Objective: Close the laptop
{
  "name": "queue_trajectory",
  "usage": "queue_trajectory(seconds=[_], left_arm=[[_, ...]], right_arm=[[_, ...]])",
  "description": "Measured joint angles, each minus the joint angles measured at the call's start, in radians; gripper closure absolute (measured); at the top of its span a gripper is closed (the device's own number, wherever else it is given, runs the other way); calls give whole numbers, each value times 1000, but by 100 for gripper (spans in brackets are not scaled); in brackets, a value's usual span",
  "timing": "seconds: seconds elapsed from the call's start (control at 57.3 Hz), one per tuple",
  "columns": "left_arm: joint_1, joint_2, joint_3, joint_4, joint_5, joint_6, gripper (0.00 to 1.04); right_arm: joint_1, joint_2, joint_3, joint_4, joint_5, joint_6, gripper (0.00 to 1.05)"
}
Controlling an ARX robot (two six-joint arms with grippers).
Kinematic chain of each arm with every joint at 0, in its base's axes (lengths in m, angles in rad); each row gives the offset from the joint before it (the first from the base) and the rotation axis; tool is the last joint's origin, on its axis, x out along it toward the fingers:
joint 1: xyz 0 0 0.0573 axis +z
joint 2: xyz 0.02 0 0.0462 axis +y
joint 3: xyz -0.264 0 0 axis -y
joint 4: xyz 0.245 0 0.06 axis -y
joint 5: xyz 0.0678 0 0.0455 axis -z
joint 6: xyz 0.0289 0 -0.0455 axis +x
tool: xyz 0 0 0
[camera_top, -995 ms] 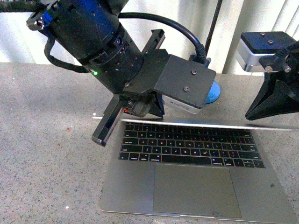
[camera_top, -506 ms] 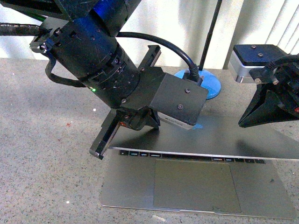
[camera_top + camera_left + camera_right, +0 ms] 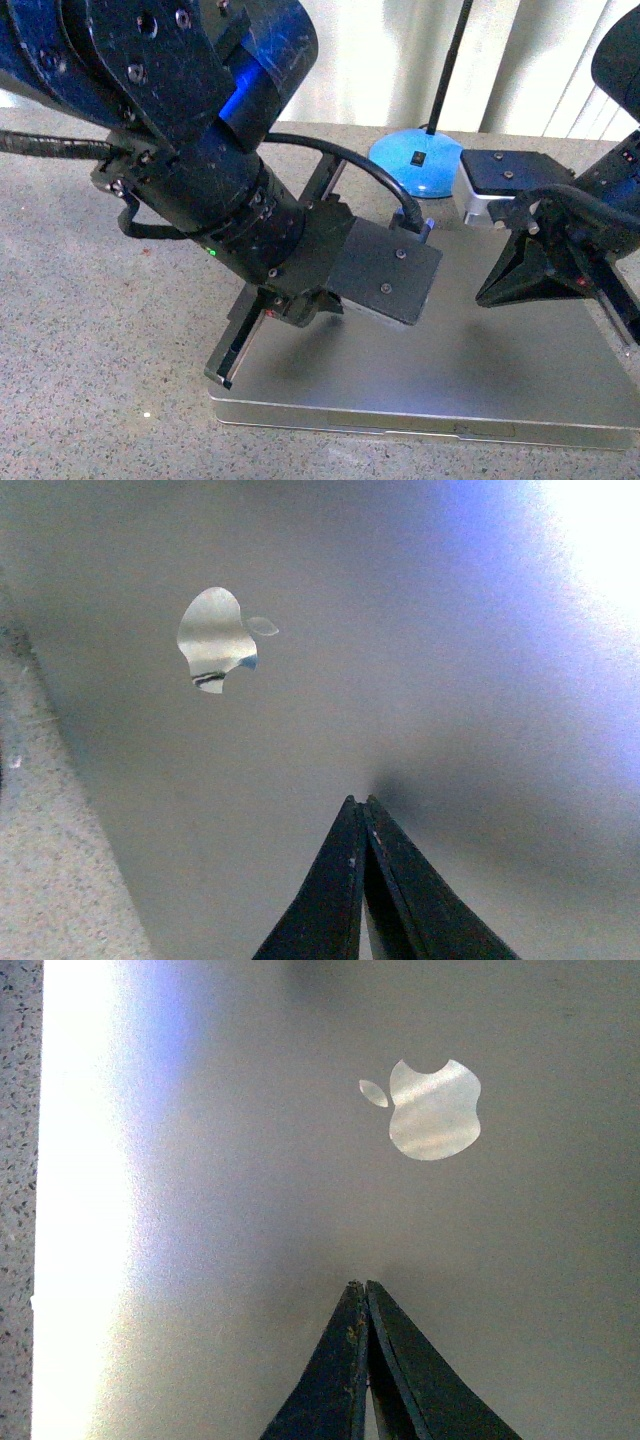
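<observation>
The laptop [image 3: 470,385] is lying on the table [image 3: 90,330] with its lid looking nearly down, so the closing seems almost done, while the left end effector [image 3: 360,802] and right end effector [image 3: 362,1285], both pinched together and empty, are pointing at the lid, leaving only the last bit of pressing down.

A blue lamp base [image 3: 415,160] stands on the speckled grey table [image 3: 80,330], perhaps pale curtains [image 3: 540,60] behind.

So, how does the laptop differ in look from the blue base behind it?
The laptop is silver-grey, the base bright blue. The laptop is a flat rectangle with its lid nearly down; the base is a round dome with a black pole rising from it. Both rest on the speckled table.
</observation>
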Motion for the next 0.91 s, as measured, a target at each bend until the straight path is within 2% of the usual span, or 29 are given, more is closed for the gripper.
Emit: queue_trajectory(seconds=[0.454,0.908], left_arm=[[-12,48,-74,110,27,-26,101],[0,24,-66,75,27,-38,101]], right_arm=[[-5,69,-63,117,-26,53,102],[0,55,-54,93,-36,67,102]])
